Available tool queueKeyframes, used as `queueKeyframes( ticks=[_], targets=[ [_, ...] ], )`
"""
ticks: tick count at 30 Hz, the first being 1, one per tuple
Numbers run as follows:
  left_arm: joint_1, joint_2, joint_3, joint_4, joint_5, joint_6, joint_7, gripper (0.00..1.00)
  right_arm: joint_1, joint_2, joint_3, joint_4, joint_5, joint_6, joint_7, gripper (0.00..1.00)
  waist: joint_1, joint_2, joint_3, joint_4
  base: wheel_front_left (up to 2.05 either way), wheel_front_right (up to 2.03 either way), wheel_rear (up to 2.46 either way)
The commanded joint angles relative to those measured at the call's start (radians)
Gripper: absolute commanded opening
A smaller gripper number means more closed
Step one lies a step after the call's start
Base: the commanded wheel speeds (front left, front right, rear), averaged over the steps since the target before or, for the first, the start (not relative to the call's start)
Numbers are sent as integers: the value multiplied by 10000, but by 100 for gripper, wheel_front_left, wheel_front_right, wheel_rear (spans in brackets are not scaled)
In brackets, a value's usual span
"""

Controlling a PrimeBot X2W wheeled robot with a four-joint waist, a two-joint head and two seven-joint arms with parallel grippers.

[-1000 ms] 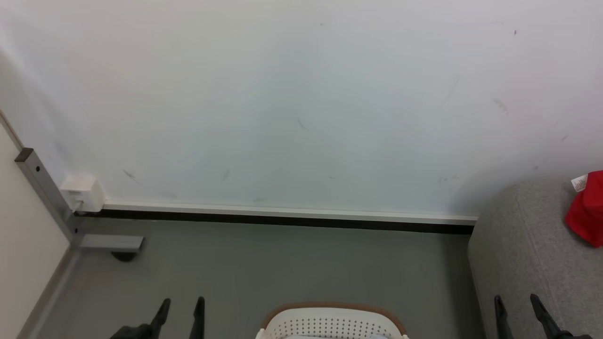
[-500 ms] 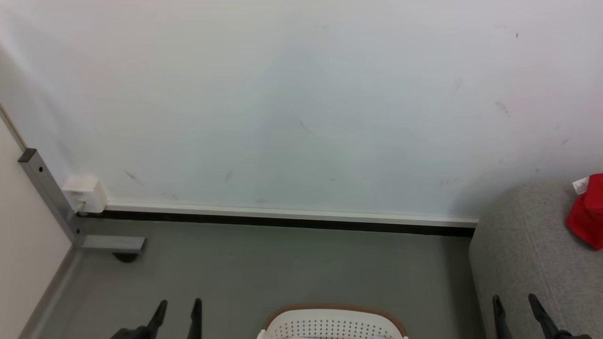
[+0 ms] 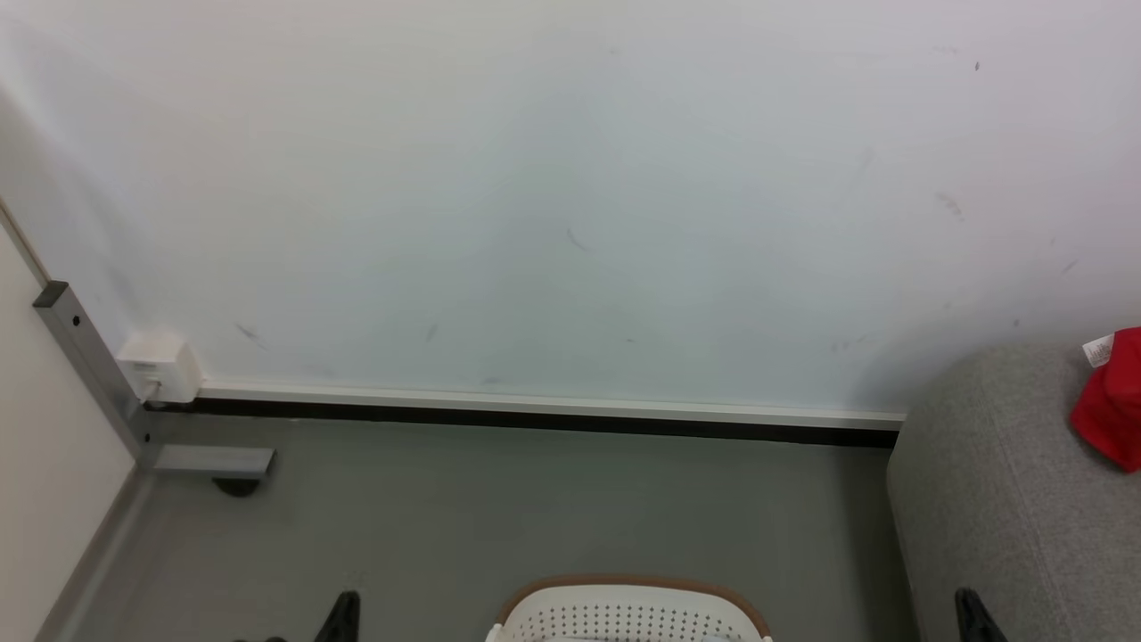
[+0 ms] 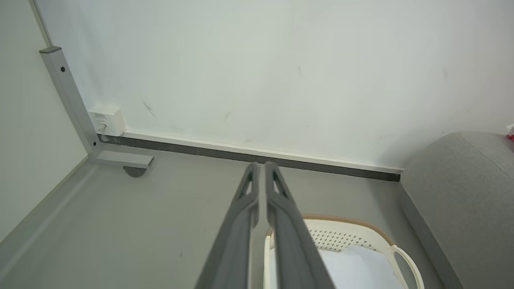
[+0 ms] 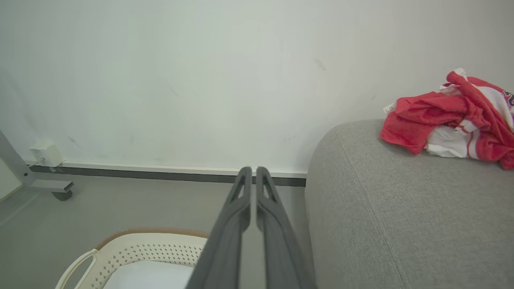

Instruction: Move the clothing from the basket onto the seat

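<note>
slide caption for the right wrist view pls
Red clothing lies bunched on the seat, the right fingers shut and empty, basket at lower left.

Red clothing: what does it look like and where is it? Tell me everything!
The clothing is soft red fabric with white panels, thin red stripes and a small white label at one edge. It lies crumpled in a loose heap on top of the grey seat. Only the seat touches it, and no pincer is near it.

Coarse woven seat, perforated plastic basket — soft fabric clothing
</note>
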Motion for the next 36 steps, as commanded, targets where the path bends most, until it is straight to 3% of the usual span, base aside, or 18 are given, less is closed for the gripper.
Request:
queueKeyframes(
  ticks=[1, 36],
  targets=[
    [-249, 20, 173, -43, -456, -10, 195, 0, -270, -41, -128, -47, 480, -1, 182, 0, 0, 0, 16, -8, 0, 0, 0],
    [-548, 55, 565, -850, -6378, -136, 1584, 0, -777, -76, -299, -655, 6308, -7, 1590, 0, 0, 0, 286, -134, 0, 0, 0]
  ],
)
